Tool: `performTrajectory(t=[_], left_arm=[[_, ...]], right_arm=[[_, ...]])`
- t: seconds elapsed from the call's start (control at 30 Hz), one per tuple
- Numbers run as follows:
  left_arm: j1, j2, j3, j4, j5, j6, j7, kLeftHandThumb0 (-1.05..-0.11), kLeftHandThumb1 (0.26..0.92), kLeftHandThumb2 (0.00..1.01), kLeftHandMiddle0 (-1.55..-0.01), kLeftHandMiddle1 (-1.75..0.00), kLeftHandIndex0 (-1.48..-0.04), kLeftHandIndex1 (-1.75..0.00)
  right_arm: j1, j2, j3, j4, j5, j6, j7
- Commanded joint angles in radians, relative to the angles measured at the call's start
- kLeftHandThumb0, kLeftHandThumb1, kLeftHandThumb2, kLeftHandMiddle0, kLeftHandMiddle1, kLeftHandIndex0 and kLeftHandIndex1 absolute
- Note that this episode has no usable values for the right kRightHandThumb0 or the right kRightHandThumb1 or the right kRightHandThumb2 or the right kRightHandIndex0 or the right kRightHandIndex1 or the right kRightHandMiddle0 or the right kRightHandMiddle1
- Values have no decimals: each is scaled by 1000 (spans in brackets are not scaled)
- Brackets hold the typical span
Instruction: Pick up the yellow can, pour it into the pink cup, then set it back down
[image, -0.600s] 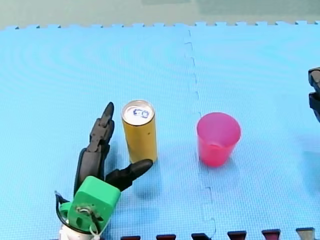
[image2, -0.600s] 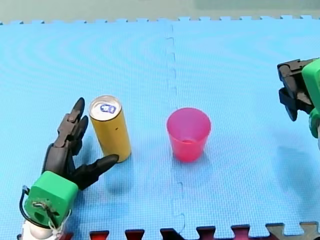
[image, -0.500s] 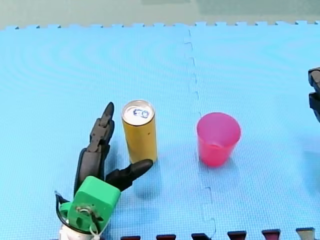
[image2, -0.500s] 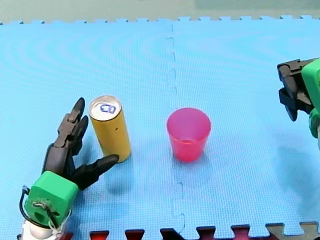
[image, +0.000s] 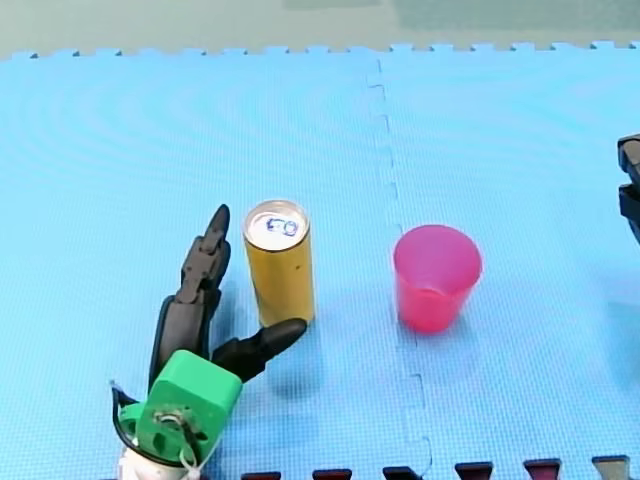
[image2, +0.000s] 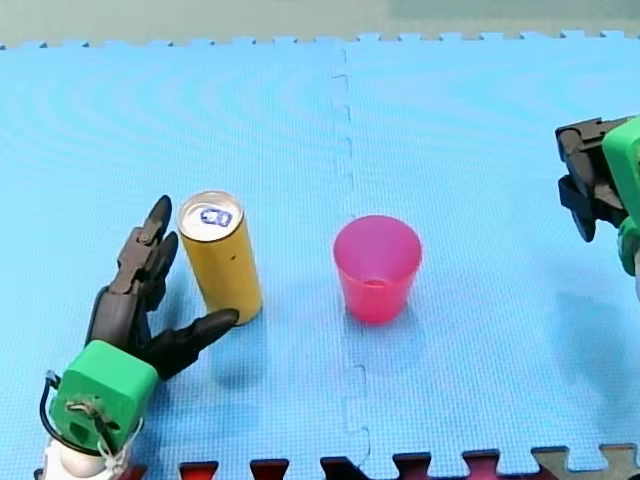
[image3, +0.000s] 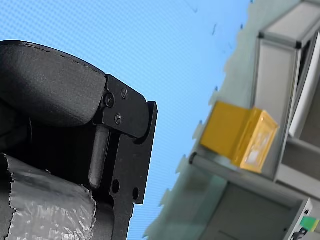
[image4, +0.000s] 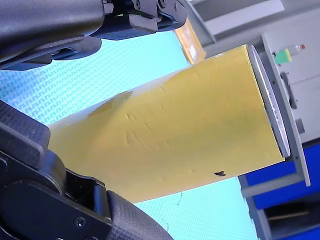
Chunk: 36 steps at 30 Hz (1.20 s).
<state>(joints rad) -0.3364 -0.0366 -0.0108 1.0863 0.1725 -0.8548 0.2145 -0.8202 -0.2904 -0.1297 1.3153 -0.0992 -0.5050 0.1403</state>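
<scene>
**Operator:** What has moved in the last half second?

**Spotter:** Nothing you could act on. Your left hand (image2: 140, 310) sits where it was, just left of the yellow can (image2: 222, 262). It is open: its fingers (image2: 145, 255) stretch up along the can's left side with a sliver of blue mat (image2: 450, 120) between, and the thumb (image2: 200, 332) reaches in toward the can's base. The can stands upright on the mat, not lifted. Right of the can, a little apart, the pink cup (image2: 377, 270) stands mouth up. Well to the right of the can, your right hand (image2: 585, 185) holds nothing; whether it is open or closed I cannot tell.

**Operator:** So where does that leave me?

**Spotter:** At the grasp, I judge — the hand brackets the can but has not closed, so pick-up, pour and set-down all remain.

**Operator:** Do the wrist cameras add anything?

**Spotter:** The second wrist view puts the can's creased yellow wall right between the dark finger parts, closer than the head views suggest. Whether the thumb touches, neither view settles. The first wrist view shows a yellow box (image3: 240, 135) on a shelf, beyond the mat's edge.
</scene>
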Motion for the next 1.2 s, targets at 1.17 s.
performTrajectory(t=[1.17], left_arm=[[-100, -85, -11, 95, 15, -45, 160, -1048, 857, 6, -274, -6, -240, -5]], right_arm=[[9, -16, -8, -6, 8, -14, 25]])
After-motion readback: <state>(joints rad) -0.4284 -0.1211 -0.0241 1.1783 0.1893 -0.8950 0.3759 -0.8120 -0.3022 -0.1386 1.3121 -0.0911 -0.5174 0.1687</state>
